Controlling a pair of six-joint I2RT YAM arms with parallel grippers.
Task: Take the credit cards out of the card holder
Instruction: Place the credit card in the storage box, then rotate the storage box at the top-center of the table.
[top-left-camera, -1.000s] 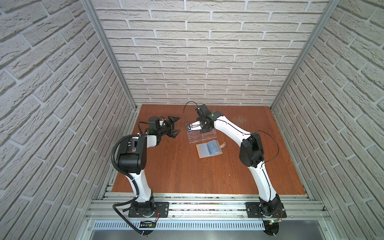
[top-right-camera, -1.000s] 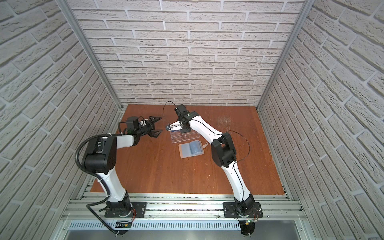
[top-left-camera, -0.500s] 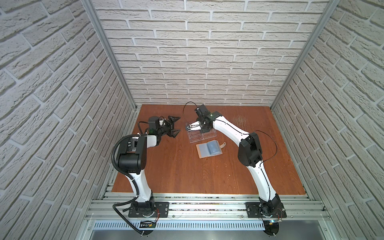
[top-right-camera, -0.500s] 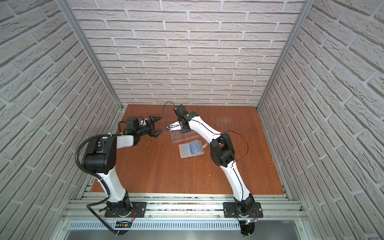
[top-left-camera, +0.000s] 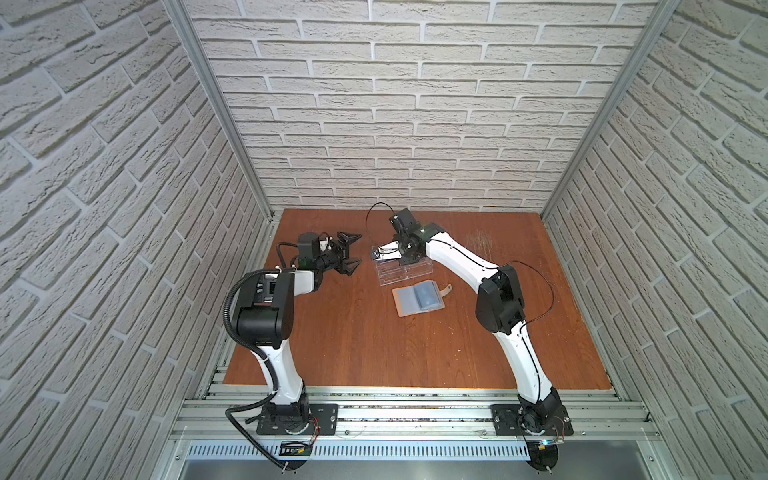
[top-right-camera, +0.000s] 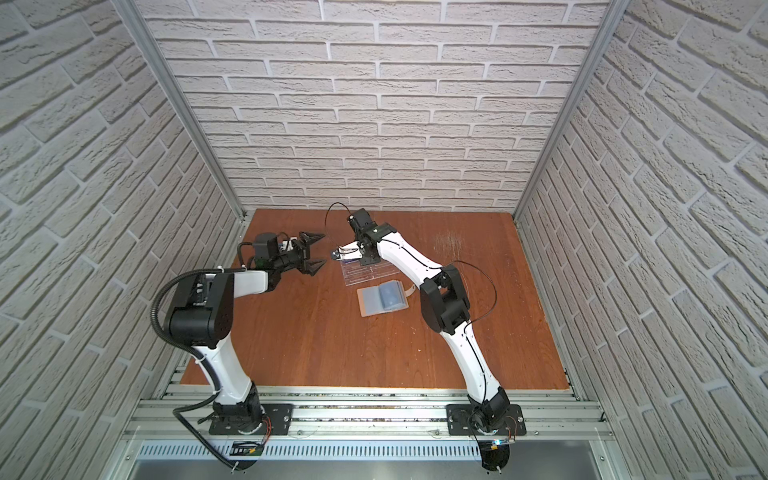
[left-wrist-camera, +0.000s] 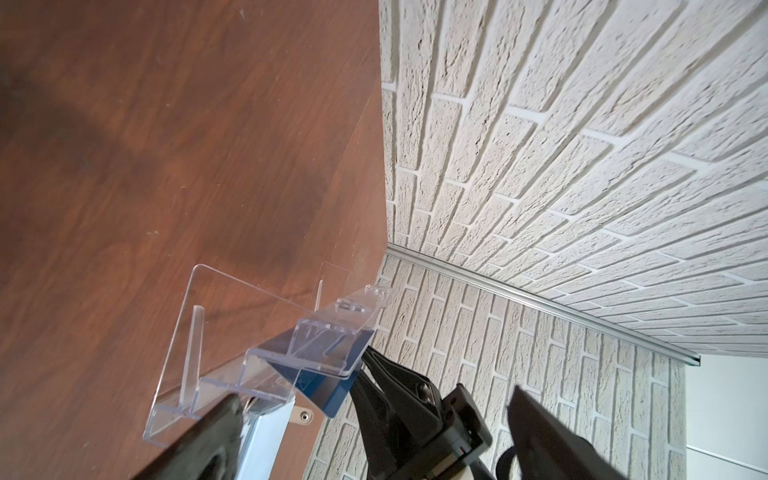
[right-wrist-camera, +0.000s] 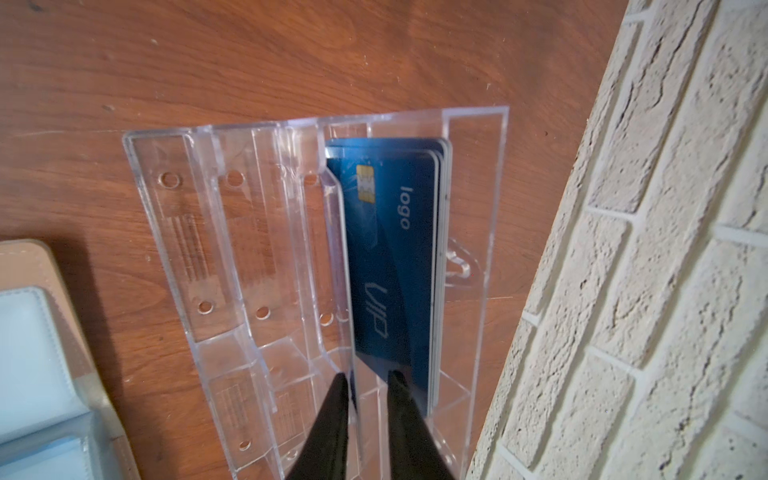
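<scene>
cards: upright in the rack's back slot.
right gripper: slightly parted, astride the front card's end.
left gripper: spread wide, hovering beside rack.
holder: open flat, just before rack, near table's middle.

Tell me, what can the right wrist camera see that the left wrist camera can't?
Only the right wrist view shows the fronts of the cards, with a gold chip and white letters, and the pale pages of the wallet. Only the left wrist view shows the stepped side of the rack, the wallet's snap strap and a metal strip in the wall corner. Both show the rack, blue cards, wooden table and brick wall.
</scene>
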